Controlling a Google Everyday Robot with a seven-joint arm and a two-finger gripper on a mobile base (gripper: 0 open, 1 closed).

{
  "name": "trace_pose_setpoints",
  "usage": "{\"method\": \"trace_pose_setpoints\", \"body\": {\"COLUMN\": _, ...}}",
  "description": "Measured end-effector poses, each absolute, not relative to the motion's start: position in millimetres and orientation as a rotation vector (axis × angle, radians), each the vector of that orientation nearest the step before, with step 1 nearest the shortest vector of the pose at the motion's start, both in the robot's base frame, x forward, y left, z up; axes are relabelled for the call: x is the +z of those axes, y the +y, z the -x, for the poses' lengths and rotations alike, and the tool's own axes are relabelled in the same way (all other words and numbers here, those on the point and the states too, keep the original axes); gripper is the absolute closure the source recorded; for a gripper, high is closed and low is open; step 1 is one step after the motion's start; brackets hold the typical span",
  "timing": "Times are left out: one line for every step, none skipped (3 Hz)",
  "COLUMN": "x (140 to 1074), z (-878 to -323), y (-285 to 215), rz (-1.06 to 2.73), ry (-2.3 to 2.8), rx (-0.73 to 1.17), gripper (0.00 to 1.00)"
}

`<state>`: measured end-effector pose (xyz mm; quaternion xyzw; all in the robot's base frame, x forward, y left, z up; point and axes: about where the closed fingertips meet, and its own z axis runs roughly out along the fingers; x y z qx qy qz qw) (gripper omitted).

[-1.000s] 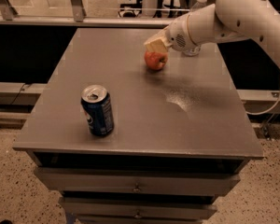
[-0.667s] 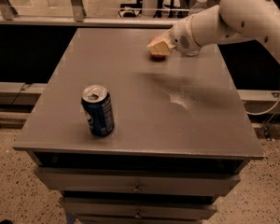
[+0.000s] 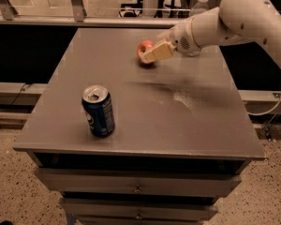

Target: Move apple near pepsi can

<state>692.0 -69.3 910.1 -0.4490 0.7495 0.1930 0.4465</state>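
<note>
Apple, small, round, red-orange (image 3: 142, 50), beside the open cream two-finger gripper (image 3: 149, 55) at upper centre of the frame, on the grey table (image 3: 187, 130). The dark blue aluminium pepsi can (image 3: 98, 111) stands well apart, lower left. Carry it low and set it beside the can without nudging it. The far finger hides behind the fruit, and whether it touches the table is unclear.

A beige two-finger gripper (image 3: 153, 53) is open beside the small round red-orange apple (image 3: 143, 49) at the far part of the grey metal tabletop (image 3: 187, 125), well apart from the upright dark blue aluminium pepsi can (image 3: 98, 111) near the front-left edge.
</note>
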Motion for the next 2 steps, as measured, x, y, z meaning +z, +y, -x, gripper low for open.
{"method": "trace_pose_setpoints", "body": {"x": 908, "z": -710, "y": -63, "rz": 1.096, "ry": 1.828, "rx": 0.473, "gripper": 0.0}}
{"method": "trace_pose_setpoints", "body": {"x": 905, "z": -728, "y": -59, "rz": 1.074, "ry": 1.803, "rx": 0.47, "gripper": 0.0}}
